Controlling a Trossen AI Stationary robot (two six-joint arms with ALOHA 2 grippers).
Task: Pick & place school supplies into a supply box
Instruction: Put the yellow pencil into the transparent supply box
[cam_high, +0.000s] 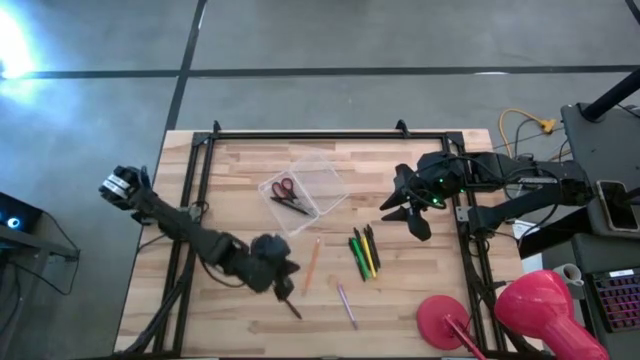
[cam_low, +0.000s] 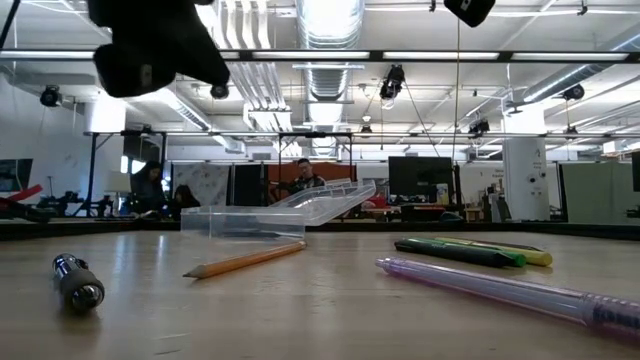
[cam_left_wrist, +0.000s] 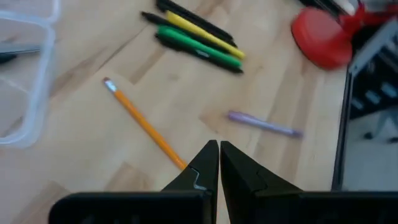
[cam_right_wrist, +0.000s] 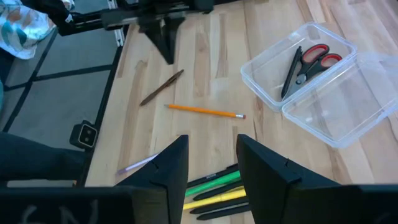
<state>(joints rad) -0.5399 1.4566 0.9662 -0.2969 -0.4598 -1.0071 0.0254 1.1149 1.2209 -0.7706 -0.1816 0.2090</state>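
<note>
On the tabletop (cam_high: 240, 170) the clear supply box (cam_high: 322, 180) lies open, with the red-handled scissors (cam_high: 283, 189) already inside. The left gripper (cam_high: 283, 287) hangs over the front part with its fingers clenched on nothing, between the orange pencil (cam_high: 311, 264) and a dark pen (cam_high: 292, 308). The right gripper (cam_right_wrist: 211, 163) has its fingers released above the green, yellow and black pens (cam_high: 364, 252).

The pencil's long axis runs nearly front to back, its eraser end toward the box. I think it could roll away if one finger touches it first.

2 dark matte arms, wedge-shaped black jaws, black cables, small green light on right wrist.
</note>
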